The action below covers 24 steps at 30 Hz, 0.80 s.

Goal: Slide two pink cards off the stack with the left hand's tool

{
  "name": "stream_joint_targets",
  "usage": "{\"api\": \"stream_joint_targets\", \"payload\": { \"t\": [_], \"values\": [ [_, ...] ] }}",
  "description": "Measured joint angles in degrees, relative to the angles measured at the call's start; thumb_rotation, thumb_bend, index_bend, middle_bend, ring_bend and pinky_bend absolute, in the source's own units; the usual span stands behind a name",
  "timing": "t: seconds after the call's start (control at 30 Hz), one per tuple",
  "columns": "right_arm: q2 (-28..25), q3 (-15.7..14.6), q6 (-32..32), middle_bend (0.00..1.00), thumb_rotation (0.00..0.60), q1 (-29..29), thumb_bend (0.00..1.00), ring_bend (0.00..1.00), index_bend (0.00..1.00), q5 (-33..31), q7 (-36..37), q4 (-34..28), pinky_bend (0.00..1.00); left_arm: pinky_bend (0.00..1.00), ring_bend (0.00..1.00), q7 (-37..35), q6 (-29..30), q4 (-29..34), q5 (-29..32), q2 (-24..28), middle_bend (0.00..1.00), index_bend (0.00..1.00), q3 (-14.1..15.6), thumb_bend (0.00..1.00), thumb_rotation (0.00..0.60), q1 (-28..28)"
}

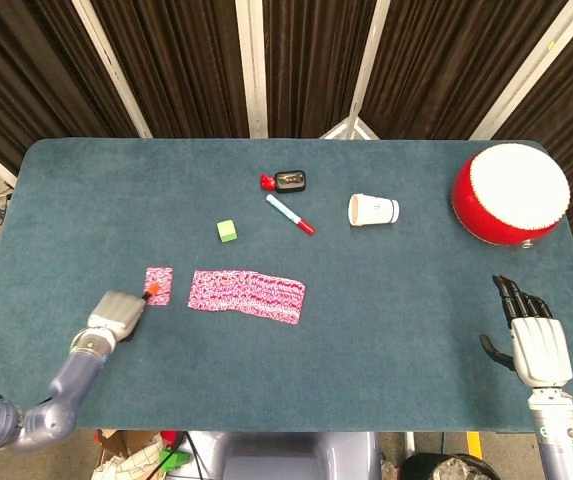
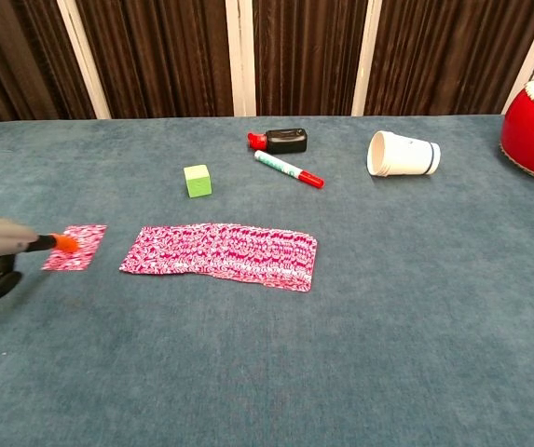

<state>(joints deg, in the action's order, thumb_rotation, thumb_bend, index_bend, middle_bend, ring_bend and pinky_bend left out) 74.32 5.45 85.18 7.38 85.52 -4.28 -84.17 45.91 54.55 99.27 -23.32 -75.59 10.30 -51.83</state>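
Single card [image 1: 157, 287] just left of stack [image 1: 246, 296]; cube [image 1: 227, 231], marker [image 1: 289, 214] behind; tool tip [image 2: 65, 244] seemingly on card.

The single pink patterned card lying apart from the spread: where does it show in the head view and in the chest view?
Head view: the single pink patterned card lies left of centre, left of the spread pink card stack.
Chest view: the card lies near the left edge, under the orange tool tip.
Shared landmark: the small green cube, behind and to its right.
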Motion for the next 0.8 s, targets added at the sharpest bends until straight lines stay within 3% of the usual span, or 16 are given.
{"api": "stream_joint_targets", "payload": {
  "t": [0.3, 0.8],
  "values": [
    [0.26, -0.06, -0.04, 0.15, 0.6, 0.06, 0.28, 0.23, 0.01, 0.04, -0.95, -0.28, 0.24, 0.7, 0.77, -5.28, -0.23, 0.26, -4.3, 5.35, 0.84, 0.05, 2.13, 0.94, 0.6, 3.75],
    [0.54, -0.07, -0.25, 0.15, 0.6, 0.16, 0.28, 0.23, 0.01, -0.09, -1.34, -0.15, 0.24, 0.7, 0.77, -15.27, 0.64, 4.57, -19.7, 11.84, 0.84, 0.03, -2.49, 0.94, 0.6, 7.18]
  ]
}}
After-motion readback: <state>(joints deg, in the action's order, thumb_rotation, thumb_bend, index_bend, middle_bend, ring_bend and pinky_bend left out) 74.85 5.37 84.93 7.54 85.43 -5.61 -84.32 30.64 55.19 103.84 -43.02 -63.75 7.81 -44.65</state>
